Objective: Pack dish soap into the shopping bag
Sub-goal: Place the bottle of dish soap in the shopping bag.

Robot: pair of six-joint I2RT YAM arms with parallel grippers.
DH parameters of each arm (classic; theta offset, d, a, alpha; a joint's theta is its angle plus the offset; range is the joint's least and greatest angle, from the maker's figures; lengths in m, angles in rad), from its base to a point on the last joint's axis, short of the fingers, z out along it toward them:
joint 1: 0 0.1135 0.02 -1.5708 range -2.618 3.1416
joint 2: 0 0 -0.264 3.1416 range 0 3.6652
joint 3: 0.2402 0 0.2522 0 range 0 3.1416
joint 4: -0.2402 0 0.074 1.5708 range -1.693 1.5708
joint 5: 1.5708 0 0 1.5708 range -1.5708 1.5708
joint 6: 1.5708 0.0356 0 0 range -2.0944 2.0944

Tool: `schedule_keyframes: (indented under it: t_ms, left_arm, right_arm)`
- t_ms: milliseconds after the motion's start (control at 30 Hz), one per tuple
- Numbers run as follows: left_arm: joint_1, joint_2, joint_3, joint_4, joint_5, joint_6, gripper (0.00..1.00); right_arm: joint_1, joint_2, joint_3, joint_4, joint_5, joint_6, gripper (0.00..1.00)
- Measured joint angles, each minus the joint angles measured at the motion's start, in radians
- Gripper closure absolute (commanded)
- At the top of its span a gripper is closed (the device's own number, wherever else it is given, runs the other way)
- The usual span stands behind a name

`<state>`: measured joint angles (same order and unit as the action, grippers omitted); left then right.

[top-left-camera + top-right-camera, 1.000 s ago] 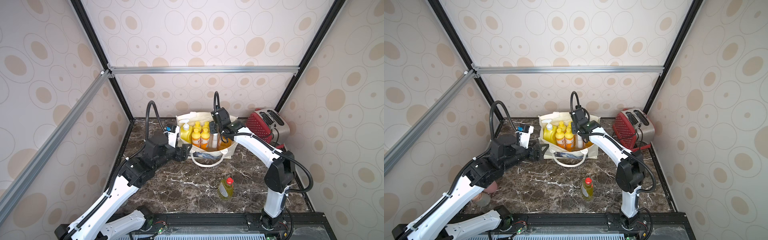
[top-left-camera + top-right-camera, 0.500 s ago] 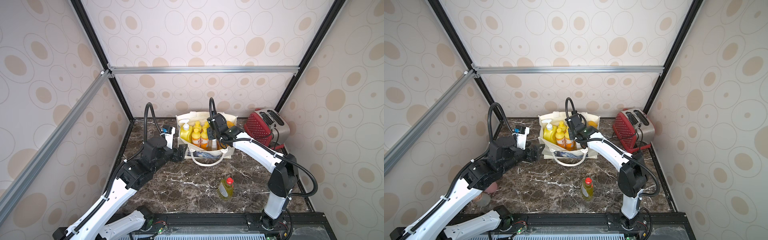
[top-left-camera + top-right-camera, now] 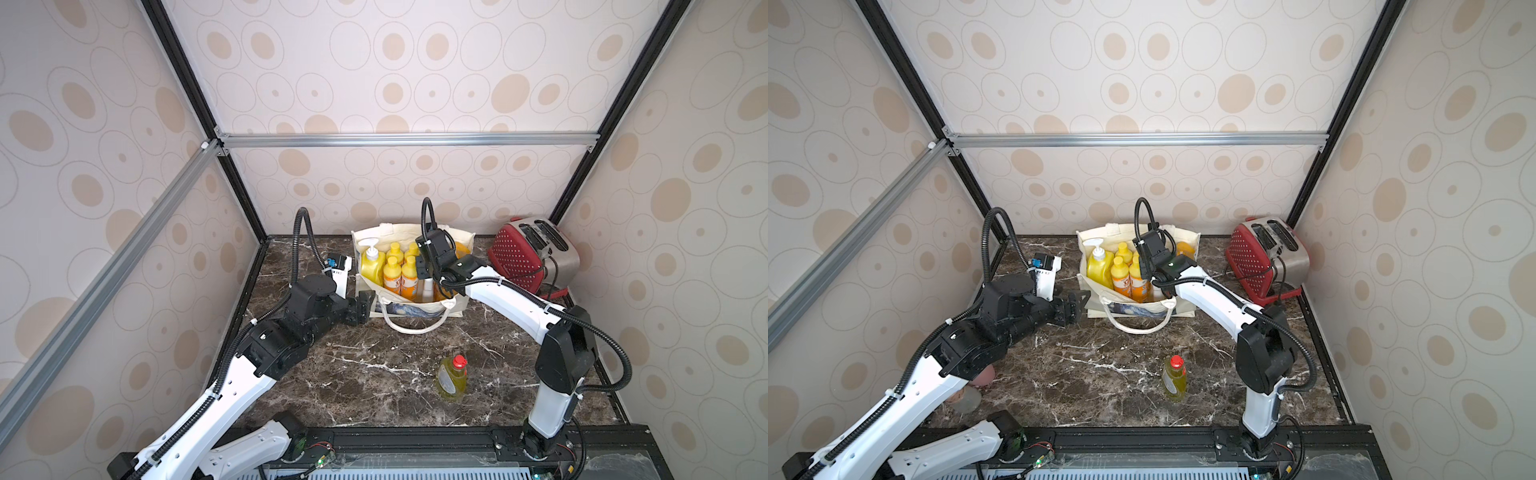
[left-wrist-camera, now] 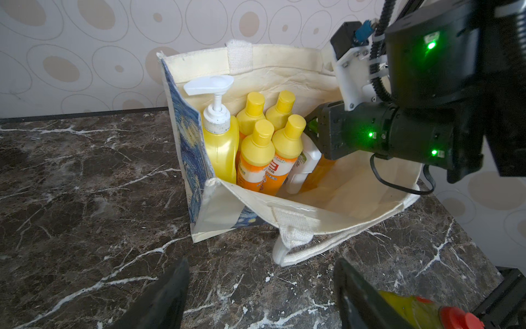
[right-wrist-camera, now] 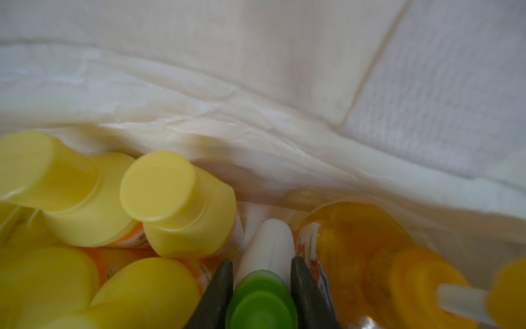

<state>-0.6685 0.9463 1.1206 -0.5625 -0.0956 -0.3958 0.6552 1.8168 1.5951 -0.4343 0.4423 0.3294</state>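
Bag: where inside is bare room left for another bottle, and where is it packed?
Free: bag floor between white bottle, amber bottle and the front wall. Crowded: the other end, pump bottle and four orange bottles packed together; right gripper holds white bottle beside them.

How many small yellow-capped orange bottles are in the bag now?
4 in the shopping bag beside the yellow pump bottle: two orange bottles nearer the robot, two behind them. The right arm may hide more.
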Motion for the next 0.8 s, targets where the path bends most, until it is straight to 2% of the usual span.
schedule_keyframes:
  t_ms: [167, 367, 567, 667, 800]
  left_arm:
    - [0.000, 0.020, -0.004, 0.002, 0.008, 0.000, 0.22]
    - [0.000, 0.033, -0.005, 0.003, 0.015, 0.000, 0.22]
    - [0.000, 0.041, -0.005, 0.007, 0.021, 0.000, 0.22]
    - [0.000, 0.055, -0.005, 0.007, 0.023, 0.000, 0.21]
    - [0.000, 0.071, -0.005, 0.007, 0.023, 0.000, 0.21]
  right_arm:
    - [-0.002, 0.000, -0.045, 0.008, -0.020, 0.017, 0.92]
    - [-0.010, 0.000, -0.049, 0.020, -0.028, 0.024, 0.61]
    - [-0.015, -0.002, 0.009, -0.003, -0.043, 0.000, 0.39]
    - [-0.016, -0.006, 0.097, -0.041, -0.069, -0.019, 0.33]
    - [-0.023, -0.054, 0.163, -0.096, -0.130, -0.033, 0.32]
